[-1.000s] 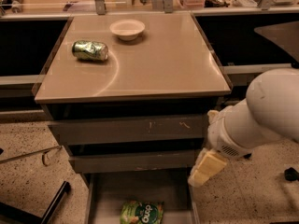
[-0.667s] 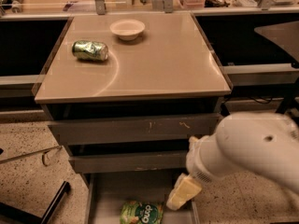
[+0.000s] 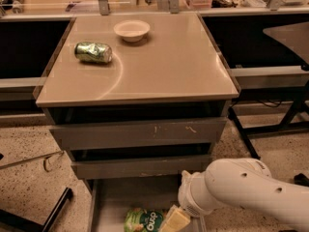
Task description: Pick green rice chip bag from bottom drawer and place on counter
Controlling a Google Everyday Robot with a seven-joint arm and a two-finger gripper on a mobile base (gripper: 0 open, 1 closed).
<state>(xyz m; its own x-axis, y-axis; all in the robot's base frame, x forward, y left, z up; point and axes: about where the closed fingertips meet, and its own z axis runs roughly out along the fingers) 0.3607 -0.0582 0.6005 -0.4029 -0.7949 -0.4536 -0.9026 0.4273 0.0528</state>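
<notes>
The green rice chip bag (image 3: 144,220) lies on the grey floor of the open bottom drawer (image 3: 113,197), at the lower edge of the view. My gripper (image 3: 175,220) reaches down from the white arm into the drawer. Its tan fingers are right beside the bag's right end, and the tips run off the bottom of the view. The beige counter (image 3: 164,66) tops the grey cabinet above.
A dented green drink can (image 3: 93,52) lies on its side at the counter's left. A white bowl (image 3: 132,30) stands at the counter's back. Two closed grey drawers (image 3: 140,132) sit above the open one. Dark side tables flank the cabinet.
My arm has swung left and down, from beside the drawer's right side into the bottom drawer, so the gripper is now right next to the bag.
</notes>
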